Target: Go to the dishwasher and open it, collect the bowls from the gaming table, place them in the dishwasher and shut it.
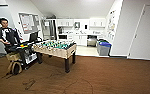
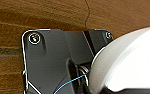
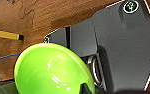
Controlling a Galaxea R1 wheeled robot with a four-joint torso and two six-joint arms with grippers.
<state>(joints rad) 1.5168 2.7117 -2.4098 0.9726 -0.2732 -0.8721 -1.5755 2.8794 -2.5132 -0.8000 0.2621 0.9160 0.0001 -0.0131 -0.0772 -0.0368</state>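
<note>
— While you're on the brown carpet (image 1: 96,75), where's the load?
— Green bowl (image 3: 53,70) sits right at the right gripper (image 3: 84,88), hollow side facing the wrist camera. My guess is it's tilted that way for the carry to the kitchen. Clamped or just resting: can't tell. Left gripper: can't tell either. A white rounded object (image 2: 131,62) sits close to that wrist.
— Dishwasher?
— Steel-fronted unit (image 1: 91,41) under the counter at your 12 o'clock, in the white kitchen. Door state unreadable from here.
— Room?
— Football table (image 1: 56,48) at 11 o'clock, person (image 1: 6,32) with a rig at 10, blue-lidded bin (image 1: 103,47) at 1. The carpet looks flat. A thin dark line (image 1: 81,83), probably a cable, loops across it at 6 o'clock. I'd treat that as a snag risk for your wheels.
</note>
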